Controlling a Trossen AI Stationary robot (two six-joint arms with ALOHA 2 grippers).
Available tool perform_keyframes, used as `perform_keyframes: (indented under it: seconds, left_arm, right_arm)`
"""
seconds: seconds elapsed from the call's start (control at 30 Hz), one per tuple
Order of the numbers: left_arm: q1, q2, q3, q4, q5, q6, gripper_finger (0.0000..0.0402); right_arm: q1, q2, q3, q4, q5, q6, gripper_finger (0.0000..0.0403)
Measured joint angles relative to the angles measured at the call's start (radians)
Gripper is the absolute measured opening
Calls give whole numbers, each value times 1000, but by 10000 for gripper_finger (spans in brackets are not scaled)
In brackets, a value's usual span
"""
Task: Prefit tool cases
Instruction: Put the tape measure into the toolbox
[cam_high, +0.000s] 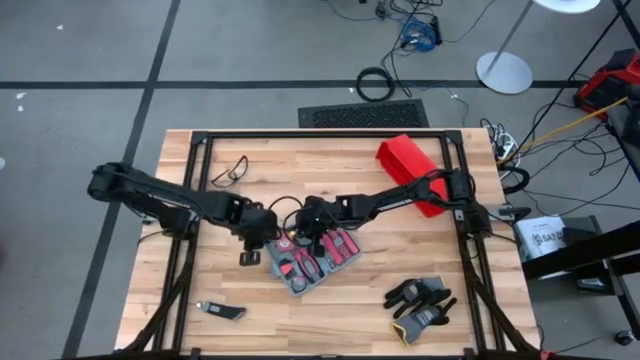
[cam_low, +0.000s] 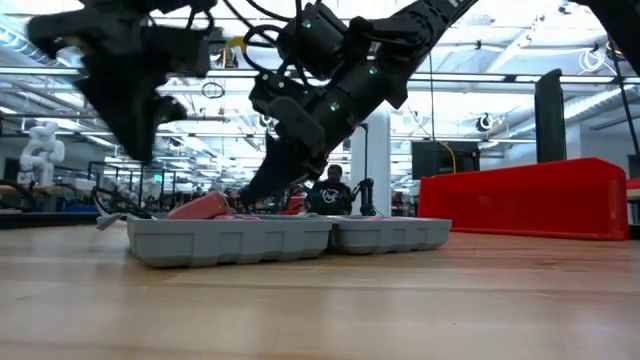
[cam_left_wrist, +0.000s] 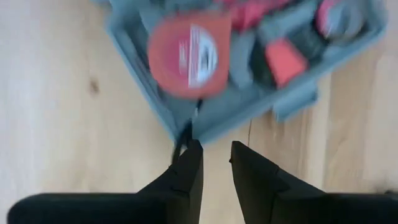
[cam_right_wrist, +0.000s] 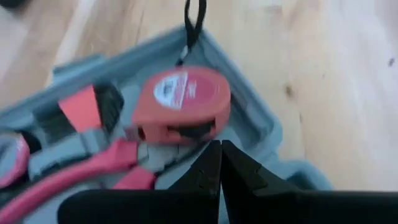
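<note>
The tool case (cam_high: 312, 260) lies open and flat near the middle of the worktop (cam_high: 400, 300). It is grey moulded plastic holding a red tape measure (cam_right_wrist: 180, 102) and red-handled pliers (cam_right_wrist: 93, 168). It is probably rigid and light, likely to slide on wood; grasp it by a rim. The right hand (cam_right_wrist: 221, 158), fingers pressed together and empty, hovers at the tape measure. The left hand (cam_left_wrist: 216, 163), slightly parted and empty, hangs beside the case's corner.

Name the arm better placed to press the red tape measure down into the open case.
Right, likely. The right gripper sits with fingers shut right at the tape measure inside the tool case; the left gripper hovers open outside the case's edge.
</note>
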Motion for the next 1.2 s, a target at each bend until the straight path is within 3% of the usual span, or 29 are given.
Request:
perform_keyframes:
  seconds: [0.47, 1.0, 1.2]
  left_arm:
    - [-58, 153, -2, -50, 32, -43, 86]
    - [-58, 197, -4, 32, -62, -54, 86]
    - [-59, 191, -52, 108, -61, -68, 86]
  right_arm:
    - [1, 24, 0, 130, -30, -16, 0]
    - [41, 2, 34, -45, 33, -14, 0]
    - [47, 53, 34, 14, 51, -17, 0]
